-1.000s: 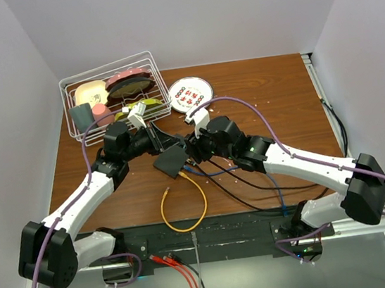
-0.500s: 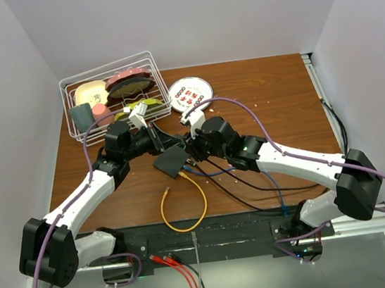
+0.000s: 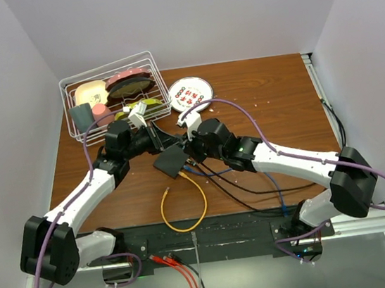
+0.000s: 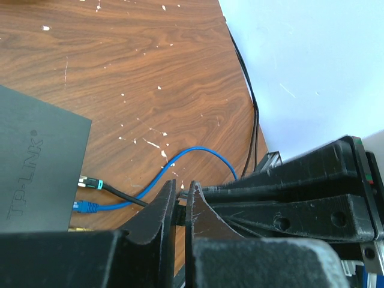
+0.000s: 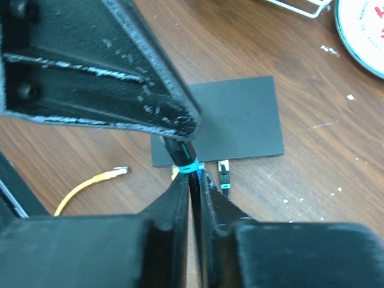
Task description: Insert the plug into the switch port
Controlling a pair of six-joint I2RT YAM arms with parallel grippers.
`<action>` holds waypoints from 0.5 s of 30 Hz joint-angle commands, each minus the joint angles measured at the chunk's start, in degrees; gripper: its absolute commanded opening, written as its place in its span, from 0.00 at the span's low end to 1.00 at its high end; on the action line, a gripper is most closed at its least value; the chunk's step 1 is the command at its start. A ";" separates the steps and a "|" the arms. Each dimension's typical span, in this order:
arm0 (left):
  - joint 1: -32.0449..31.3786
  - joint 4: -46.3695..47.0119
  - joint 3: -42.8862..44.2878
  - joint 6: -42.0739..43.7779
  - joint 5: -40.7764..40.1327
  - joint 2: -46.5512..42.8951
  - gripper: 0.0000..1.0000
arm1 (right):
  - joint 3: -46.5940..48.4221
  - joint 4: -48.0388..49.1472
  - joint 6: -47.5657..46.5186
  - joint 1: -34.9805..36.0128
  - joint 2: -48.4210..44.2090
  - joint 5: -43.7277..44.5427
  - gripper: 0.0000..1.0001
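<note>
The black switch (image 3: 170, 160) lies flat at mid-table. Its port edge (image 5: 246, 157) holds a black plug with a teal band (image 5: 224, 174) and a blue plug (image 4: 84, 207); the sockets themselves are hidden. My left gripper (image 4: 179, 191) is shut on the plug (image 5: 183, 153), a black one with a teal band, just off that edge. My right gripper (image 5: 193, 180) is shut on the black cable right behind this plug. Both grippers meet above the switch's right corner (image 3: 184, 142).
A loose yellow cable (image 3: 184, 209) loops in front of the switch, its plug end (image 5: 117, 172) lying on the wood. Black and blue cables (image 3: 240, 180) run to the near edge. A white wire basket (image 3: 112, 98) and a plate (image 3: 190, 93) stand behind.
My right arm has moved left to the left gripper, and its jaws have closed from half open onto the black cable. The left gripper has stayed shut in place.
</note>
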 commanded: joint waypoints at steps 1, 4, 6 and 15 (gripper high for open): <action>-0.13 0.85 2.80 0.36 2.94 0.53 0.00 | 1.45 5.34 1.35 0.12 -0.52 3.07 0.00; -0.13 0.94 2.89 0.89 3.21 1.05 0.00 | 1.18 5.35 1.44 0.12 -0.96 4.21 0.00; -0.13 0.85 3.24 1.24 3.47 1.32 0.03 | 0.92 5.26 1.26 0.12 -1.05 4.21 0.00; 0.22 -7.67 7.36 8.01 -3.02 -0.61 0.74 | -1.72 5.44 0.21 0.12 -3.32 1.32 0.00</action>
